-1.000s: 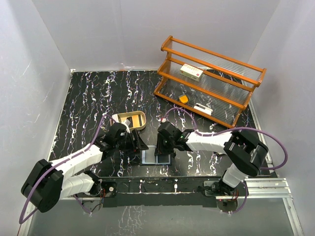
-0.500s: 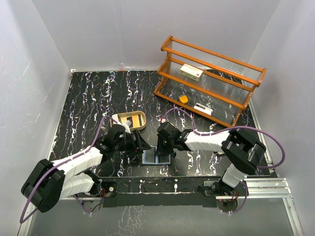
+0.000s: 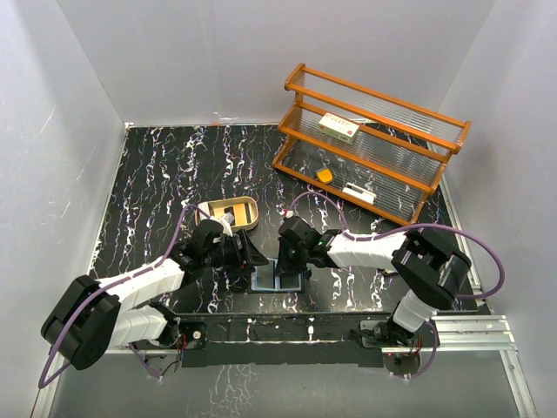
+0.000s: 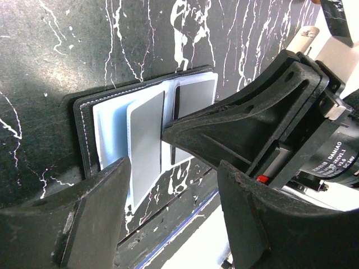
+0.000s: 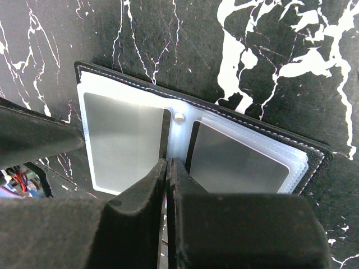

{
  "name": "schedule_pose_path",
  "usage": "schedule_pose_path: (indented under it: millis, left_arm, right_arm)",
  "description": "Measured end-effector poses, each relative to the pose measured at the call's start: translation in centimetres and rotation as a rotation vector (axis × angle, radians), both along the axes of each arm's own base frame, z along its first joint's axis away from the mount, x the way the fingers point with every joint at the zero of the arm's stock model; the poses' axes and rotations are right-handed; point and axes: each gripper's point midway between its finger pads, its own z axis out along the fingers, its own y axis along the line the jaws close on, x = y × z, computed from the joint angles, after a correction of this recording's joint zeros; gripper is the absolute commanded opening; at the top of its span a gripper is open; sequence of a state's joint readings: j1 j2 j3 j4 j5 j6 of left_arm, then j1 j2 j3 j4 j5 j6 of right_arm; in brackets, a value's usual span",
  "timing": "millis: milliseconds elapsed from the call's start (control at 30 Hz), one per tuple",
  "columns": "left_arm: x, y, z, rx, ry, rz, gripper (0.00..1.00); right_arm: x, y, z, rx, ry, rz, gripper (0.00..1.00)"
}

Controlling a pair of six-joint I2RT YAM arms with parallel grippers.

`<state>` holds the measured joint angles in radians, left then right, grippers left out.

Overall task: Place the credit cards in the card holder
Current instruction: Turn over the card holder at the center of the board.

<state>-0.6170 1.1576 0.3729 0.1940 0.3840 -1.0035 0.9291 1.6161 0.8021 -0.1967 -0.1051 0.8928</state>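
Open card holder (image 3: pixel 265 280), lower centre of frame: right gripper (image 5: pixel 168 163), slightly parted a second ago, now closed at its fold; left gripper (image 4: pixel 174 168) – jaws apart – beside it.

Cards, one card holder (image 5: pixel 179 131)

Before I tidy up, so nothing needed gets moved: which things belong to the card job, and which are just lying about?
In the job: open card holder.
Lying about: wooden rack; white-and-red box; orange object.
Could be either: tan oval tray, contents unclear.
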Motion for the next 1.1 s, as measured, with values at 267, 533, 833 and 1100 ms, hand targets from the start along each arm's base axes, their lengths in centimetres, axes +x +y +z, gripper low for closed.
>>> schedule_pose_path:
  millis: [267, 533, 833, 1100]
  left_arm:
    - [-0.5, 0.9, -1.1, 0.062, 0.014, -0.003, 0.63]
    - [-0.5, 1.0, -1.4, 0.071, 0.018, -0.012, 0.63]
    - [-0.6, 0.7, -1.8, 0.067, 0.026, -0.025, 0.62]
    - [-0.5, 0.2, -1.3, 0.038, 0.021, -0.036, 0.60]
  right_arm:
    - [0.0, 0.0, 0.0, 0.010, -0.006, 0.000, 0.02]
    - [0.0, 0.0, 0.0, 0.011, -0.005, 0.000, 0.02]
    - [0.0, 0.0, 0.0, 0.012, -0.005, 0.001, 0.02]
    - [0.0, 0.2, 0.0, 0.019, -0.005, 0.003, 0.02]
